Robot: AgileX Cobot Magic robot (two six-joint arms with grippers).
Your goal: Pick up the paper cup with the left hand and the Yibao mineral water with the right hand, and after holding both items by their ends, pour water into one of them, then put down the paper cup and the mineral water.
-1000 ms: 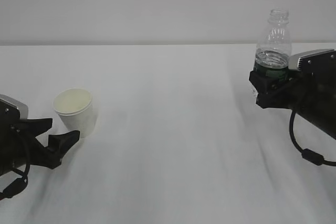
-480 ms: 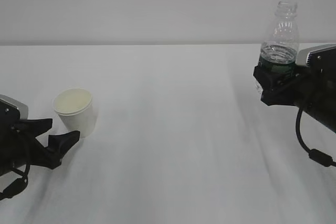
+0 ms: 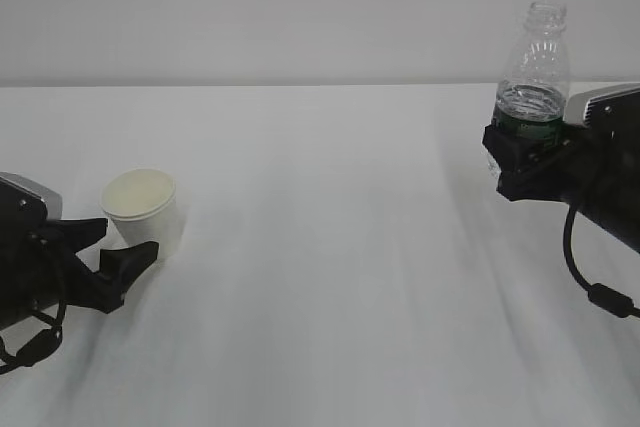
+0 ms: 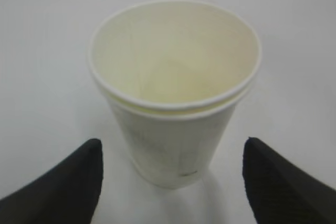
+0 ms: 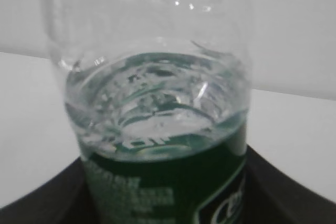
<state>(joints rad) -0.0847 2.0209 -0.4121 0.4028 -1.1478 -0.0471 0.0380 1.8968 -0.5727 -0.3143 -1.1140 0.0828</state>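
Observation:
The white paper cup (image 3: 145, 209) stands upright on the table at the left; the left wrist view looks into the cup (image 4: 173, 93) and its cream inside. My left gripper (image 3: 125, 239) is open, and in its wrist view the left gripper (image 4: 172, 150) has its black fingertips either side of the cup's base with gaps. The Yibao mineral water (image 3: 533, 72) is upright and uncapped at the right, with my right gripper (image 3: 520, 152) shut on its green label band. In the right wrist view the bottle (image 5: 157, 108) fills the right gripper (image 5: 168, 195). The bottle's bottom is hidden.
A white cloth-covered table (image 3: 330, 277) stretches between the two arms, with a plain pale wall (image 3: 300, 7) behind. A black cable (image 3: 590, 287) loops under the right arm.
The right gripper lifted the bottle up and slightly right, then held still. The left gripper has edged forward toward the cup, staying open.

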